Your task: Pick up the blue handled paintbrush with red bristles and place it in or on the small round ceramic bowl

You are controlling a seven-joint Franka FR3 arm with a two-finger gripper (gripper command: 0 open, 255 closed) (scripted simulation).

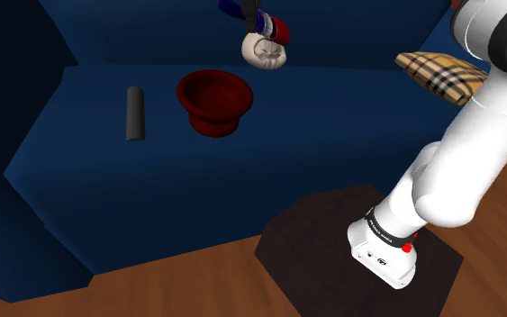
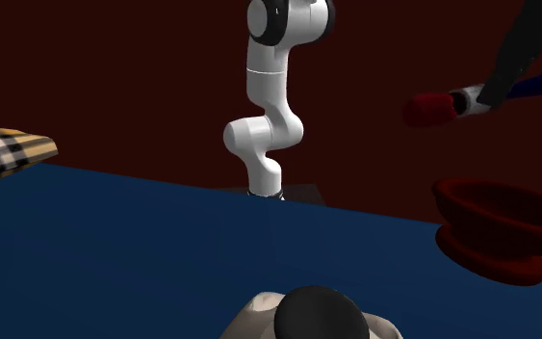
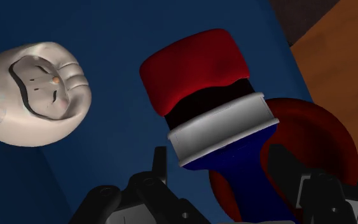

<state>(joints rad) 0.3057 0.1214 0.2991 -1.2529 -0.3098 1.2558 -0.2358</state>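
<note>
Pinching the blue handle [image 3: 242, 158] of the paintbrush [image 3: 220, 127], the end effector [image 3: 220, 173] has one black finger on each side of it, both pressed against the handle just behind the pale metal band. The brush is off the blue surface [image 1: 314, 153] and in the air. Its red bristles [image 3: 193, 70] point away from the fingers, and a dark strip lies between them and the band.

In the wrist view the dark red bowl [image 1: 213, 117] lies behind the handle and one of the fingers, partly covered by both. In the second exterior view the brush hangs above the bowl and toward that view's left, apart from it, with the bristles aimed left. The bowl stands upright on the blue surface with nothing in it.

A white rounded figure with a drawn face [image 3: 34, 92] lies on the blue surface near the bristles, not touching them. In the shoulder view it sits just under the held brush, beyond the bowl and toward that view's right. A grey cylinder [image 1: 134, 113] lies on the same surface at the bowl's other side, well apart from it. A tan plaid cushion [image 1: 442, 74] rests at the shoulder view's right, partly behind the white arm [image 2: 267, 96]. The arm rises from a dark stand [image 1: 332, 236] set on a wooden floor [image 1: 197, 281] beside the blue surface.
</note>
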